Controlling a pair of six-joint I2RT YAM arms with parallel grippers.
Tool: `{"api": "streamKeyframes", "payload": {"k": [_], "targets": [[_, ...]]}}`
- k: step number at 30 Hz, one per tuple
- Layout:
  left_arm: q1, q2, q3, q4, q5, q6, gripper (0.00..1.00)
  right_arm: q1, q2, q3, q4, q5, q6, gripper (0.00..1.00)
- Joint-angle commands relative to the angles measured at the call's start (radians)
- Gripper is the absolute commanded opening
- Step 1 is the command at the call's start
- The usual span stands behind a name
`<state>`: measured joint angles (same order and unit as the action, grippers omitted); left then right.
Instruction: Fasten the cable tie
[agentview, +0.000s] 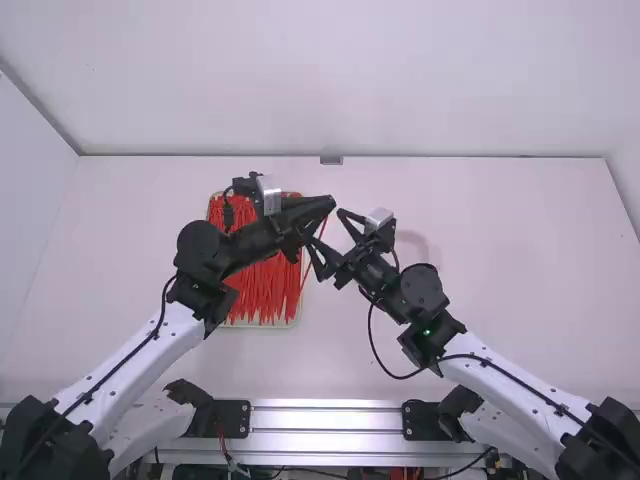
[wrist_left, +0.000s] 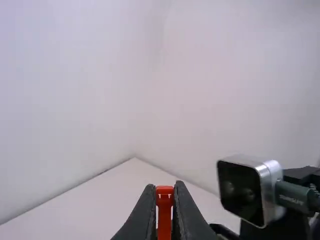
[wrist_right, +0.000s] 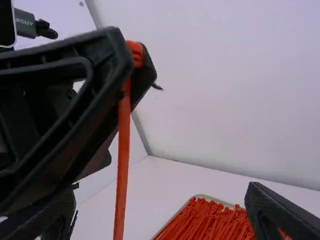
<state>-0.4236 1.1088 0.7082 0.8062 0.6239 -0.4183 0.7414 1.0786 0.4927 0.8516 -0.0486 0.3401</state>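
Before threading tail into head, leave alone the tray (agentview: 255, 322) of spare red ties (agentview: 262, 285) toward the left of the counter (agentview: 520, 250). Hold the left hand (agentview: 322, 208), raised over the counter's middle, shut firmly on the cable tie (wrist_right: 122, 150) just under its head (wrist_left: 164, 192), strap hanging straight down from the fingertips. Avoid rolling that wrist, so as to present the head's slot squarely.

Just to the right, take the right hand (agentview: 328, 245), spread wide and holding nothing close beside the hanging strap, and bring it around the strap high up, a little below the head. Close gently on the flat sides rather than the edges. Then curl the tail up toward the head in one smooth loop, lining up tip and slot before pushing through.

Expect slip as the likely trouble: thin, springy strap, probably quick to flick out of a loose pinch.
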Motion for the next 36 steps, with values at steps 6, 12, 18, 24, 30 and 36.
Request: {"api": "streamKeyframes", "payload": {"k": [6, 12, 18, 24, 30, 36], "targets": [[-0.032, 0.000, -0.013, -0.039, -0.064, 0.026, 0.02, 0.003, -0.005, 0.030, 0.000, 0.005, -0.009, 0.52], [-0.032, 0.000, -0.016, -0.038, -0.063, 0.026, 0.02, 0.003, -0.005, 0.030, -0.011, 0.003, -0.016, 0.00], [-0.028, 0.000, -0.041, 0.008, -0.067, 0.026, 0.18, -0.020, -0.005, 0.030, -0.029, 0.005, -0.015, 0.00], [0.019, -0.005, -0.043, -0.003, -0.063, 0.026, 0.98, -0.057, -0.006, 0.030, -0.074, -0.023, -0.016, 0.00], [0.111, -0.007, -0.029, -0.091, 0.043, 0.078, 0.99, -0.145, -0.007, 0.030, -0.066, -0.252, -0.086, 0.00], [0.237, -0.007, -0.003, -0.118, 0.227, 0.102, 0.99, -0.282, -0.006, 0.030, -0.055, -0.472, -0.049, 0.00]]}}
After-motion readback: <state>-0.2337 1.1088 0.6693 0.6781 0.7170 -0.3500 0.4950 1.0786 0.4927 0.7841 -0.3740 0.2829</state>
